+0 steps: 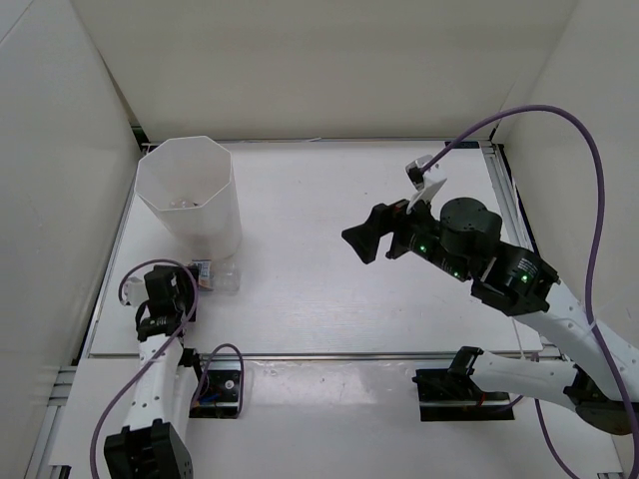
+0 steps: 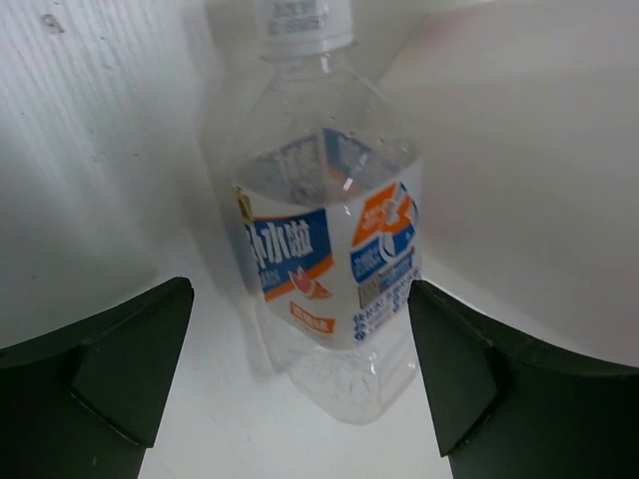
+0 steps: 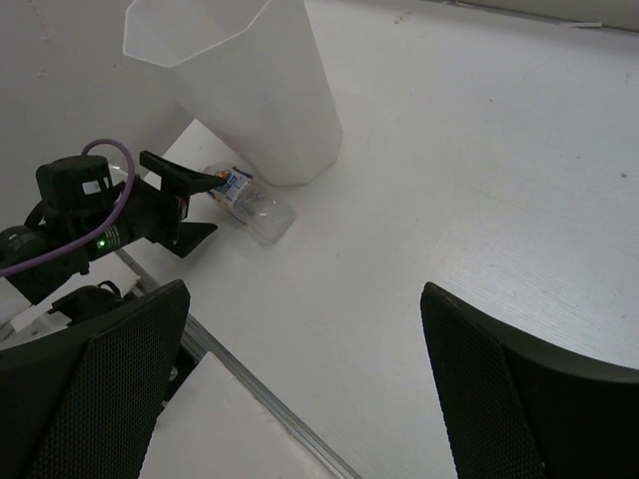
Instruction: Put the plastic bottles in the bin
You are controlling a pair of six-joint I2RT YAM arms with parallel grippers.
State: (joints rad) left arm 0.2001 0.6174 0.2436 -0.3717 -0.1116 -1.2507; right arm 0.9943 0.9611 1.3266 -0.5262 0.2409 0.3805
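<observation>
A clear plastic bottle (image 1: 218, 277) with a blue, white and orange label lies on its side on the table, against the foot of the tall white octagonal bin (image 1: 190, 195). In the left wrist view the bottle (image 2: 329, 230) points its white cap away from me, and its base lies just inside my open left gripper (image 2: 300, 369). The black fingers (image 2: 130, 359) stand apart from the bottle on both sides. My left gripper (image 1: 186, 291) is low at the table's left. My right gripper (image 1: 374, 235) is open and empty, held above the middle. It looks at the bin (image 3: 250, 85) and the bottle (image 3: 250, 205).
White walls close in the table on the left, back and right. A metal rail (image 1: 300, 354) runs along the table's near edge, with the arm bases below it. A purple cable (image 1: 559, 120) loops above the right arm.
</observation>
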